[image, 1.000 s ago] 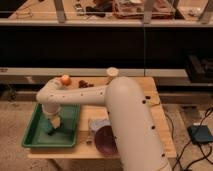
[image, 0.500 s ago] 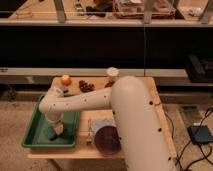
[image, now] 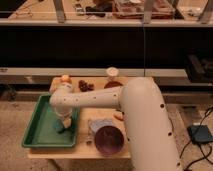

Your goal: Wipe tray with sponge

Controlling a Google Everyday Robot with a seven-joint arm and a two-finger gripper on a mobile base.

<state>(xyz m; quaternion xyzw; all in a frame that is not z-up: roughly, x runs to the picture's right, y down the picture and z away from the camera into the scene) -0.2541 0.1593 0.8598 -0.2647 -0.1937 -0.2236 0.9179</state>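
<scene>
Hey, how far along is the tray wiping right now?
Done: the gripper is shut on what looks like the sponge and is down inside the tray. In hand: it sits low near the tray's right rim, apparently mid-wipe. Left: the bare floor toward the tray's left side. I can't tell how much has been wiped.

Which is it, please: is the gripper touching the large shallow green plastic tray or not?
Cannot tell: the camera view shows the gripper low over the green tray, its own tip hiding any contact or gap.
</scene>
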